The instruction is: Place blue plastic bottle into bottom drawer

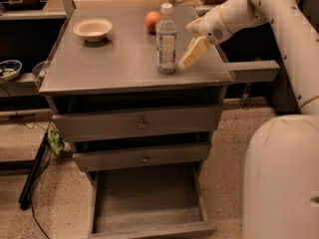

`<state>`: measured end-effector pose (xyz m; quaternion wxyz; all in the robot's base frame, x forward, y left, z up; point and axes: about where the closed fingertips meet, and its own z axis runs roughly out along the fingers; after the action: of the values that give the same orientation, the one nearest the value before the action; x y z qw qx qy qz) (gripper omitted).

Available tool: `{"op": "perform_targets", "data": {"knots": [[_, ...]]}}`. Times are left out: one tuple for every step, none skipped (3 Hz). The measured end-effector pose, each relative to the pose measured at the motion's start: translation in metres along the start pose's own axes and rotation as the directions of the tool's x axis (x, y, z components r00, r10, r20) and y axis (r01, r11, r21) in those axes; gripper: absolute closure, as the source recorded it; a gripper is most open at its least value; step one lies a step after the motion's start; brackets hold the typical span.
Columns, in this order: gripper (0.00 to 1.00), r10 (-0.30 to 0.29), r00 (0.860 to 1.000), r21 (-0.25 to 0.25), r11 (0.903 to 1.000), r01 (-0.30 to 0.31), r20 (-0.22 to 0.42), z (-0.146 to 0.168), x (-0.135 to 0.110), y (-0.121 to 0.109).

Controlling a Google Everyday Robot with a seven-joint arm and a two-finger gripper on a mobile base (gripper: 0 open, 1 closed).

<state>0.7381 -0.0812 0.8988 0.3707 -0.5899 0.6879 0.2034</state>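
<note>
The blue plastic bottle (pixel 166 39) stands upright on the grey cabinet top (pixel 119 63), right of centre, white cap up. My gripper (pixel 188 59) hangs just to the right of the bottle, its pale fingers (pixel 195 52) pointing down-left, close to the bottle's lower half and not holding it. The bottom drawer (pixel 148 198) is pulled out below the two knobbed drawers, and its flat grey floor is bare.
An orange (pixel 152 21) sits behind the bottle. A cream bowl (pixel 92 29) sits at the top's back left. A small bowl (pixel 9 68) rests on a low shelf at the left. My white arm and base (pixel 279 173) fill the right side. Cables lie on the floor at left.
</note>
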Motion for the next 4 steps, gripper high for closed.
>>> {"op": "perform_targets", "data": {"knots": [[0.00,-0.009,0.999,-0.004,1.0000,0.009,0.042,0.011,-0.004,-0.006],[0.00,-0.007,0.997,-0.014,0.9999,0.008,0.079,0.024,-0.009,-0.011],[0.00,-0.007,0.997,-0.014,0.9999,0.008,0.079,0.024,-0.009,-0.011],[0.00,-0.007,0.995,-0.033,0.9994,0.011,0.102,0.031,-0.010,-0.010]]}}
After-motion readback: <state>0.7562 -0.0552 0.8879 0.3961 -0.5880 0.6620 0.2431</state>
